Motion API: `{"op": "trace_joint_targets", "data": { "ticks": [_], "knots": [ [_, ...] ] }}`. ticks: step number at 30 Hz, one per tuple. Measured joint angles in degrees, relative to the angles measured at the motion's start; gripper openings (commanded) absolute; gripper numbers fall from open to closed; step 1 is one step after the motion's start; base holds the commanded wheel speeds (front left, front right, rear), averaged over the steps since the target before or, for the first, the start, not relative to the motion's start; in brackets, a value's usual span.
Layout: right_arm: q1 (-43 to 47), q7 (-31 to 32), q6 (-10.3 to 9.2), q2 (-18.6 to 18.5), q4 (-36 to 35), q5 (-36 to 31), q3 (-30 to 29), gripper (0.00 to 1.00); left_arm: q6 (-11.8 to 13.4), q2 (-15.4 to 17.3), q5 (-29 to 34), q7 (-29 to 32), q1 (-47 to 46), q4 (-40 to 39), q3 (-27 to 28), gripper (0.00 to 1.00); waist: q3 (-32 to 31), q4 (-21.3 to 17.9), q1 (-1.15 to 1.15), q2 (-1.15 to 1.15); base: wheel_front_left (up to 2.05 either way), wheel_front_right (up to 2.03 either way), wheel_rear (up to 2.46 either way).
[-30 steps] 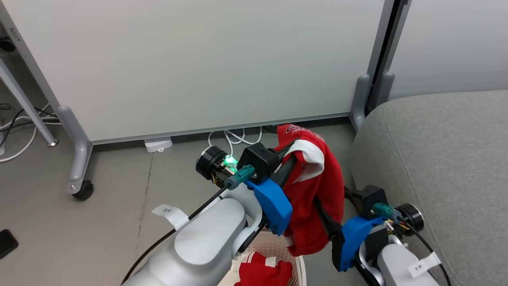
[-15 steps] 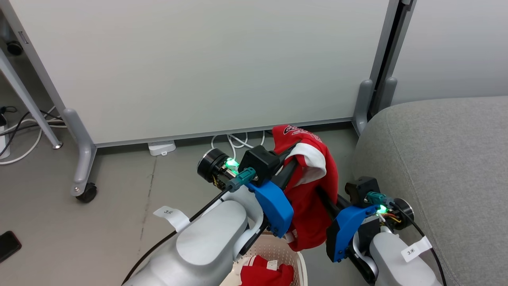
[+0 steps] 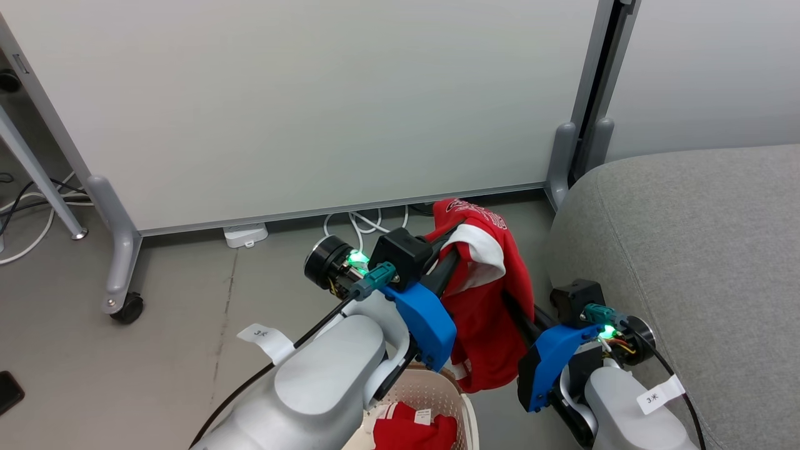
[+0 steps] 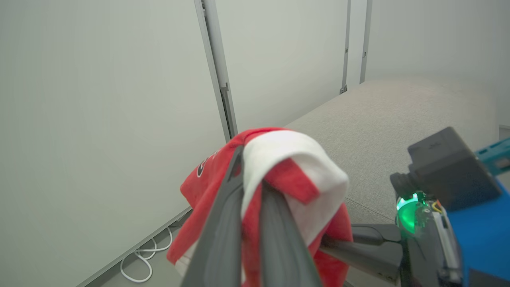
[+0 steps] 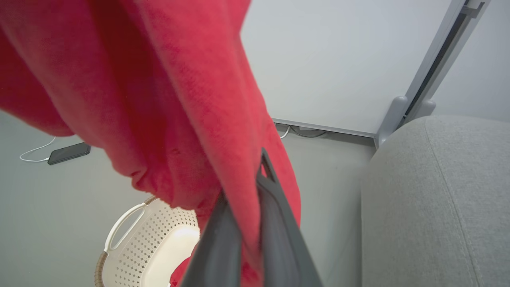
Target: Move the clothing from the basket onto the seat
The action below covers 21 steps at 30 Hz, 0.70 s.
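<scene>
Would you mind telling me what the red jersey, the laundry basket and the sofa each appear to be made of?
The jersey looks like soft matte knit fabric: it droops in loose folds. The basket seems to be smooth moulded plastic, cream with punched holes; its brown rim looks woven, possibly imitation. The sofa is covered in light grey woven cloth with stitched seams.

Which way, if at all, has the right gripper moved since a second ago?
Yes: the right gripper shut on the jersey, its outer finger swinging in, away from the sofa; the wrist barely shifted against the sofa's edge.
</scene>
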Motion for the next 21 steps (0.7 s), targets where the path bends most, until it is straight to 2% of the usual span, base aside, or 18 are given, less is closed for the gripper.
{"op": "trace_joint_targets", "data": {
  "ticks": [1,2,3,16,21],
  "knots": [
    [-0.04,-0.11,-0.01,0.0,0.21,0.12,0.05,0.0,0.05,0.0,-0.01,-0.07,0.0,0.08,-0.03,0.49,0.0,-0.04,0.0,0.0,0.0,0.0,0.0],
    [-0.07,-0.25,0.0,0.0,0.38,0.25,0.11,0.0,0.27,0.0,-0.04,-0.09,0.0,0.11,-0.1,0.82,-0.01,-0.07,0.0,0.0,0.0,0.0,0.0],
    [-0.08,-0.29,0.0,0.0,0.57,0.35,0.16,0.0,0.3,0.0,-0.1,-0.13,0.0,0.14,-0.16,1.0,-0.01,-0.09,0.0,0.0,0.0,0.0,0.0],
    [-1.28,-1.46,-0.01,0.0,2.38,0.83,0.26,0.0,0.9,0.0,-1.14,-0.52,-0.01,0.49,-0.78,1.0,-0.17,-0.25,0.0,0.0,0.0,0.0,0.0],
    [-1.92,-2.11,-0.01,0.0,2.88,0.49,-1.29,0.0,1.46,1.45,-1.71,-1.43,2.21,-0.52,0.65,1.0,-0.03,-0.55,0.0,0.0,0.0,0.0,0.0]
  ]
}}
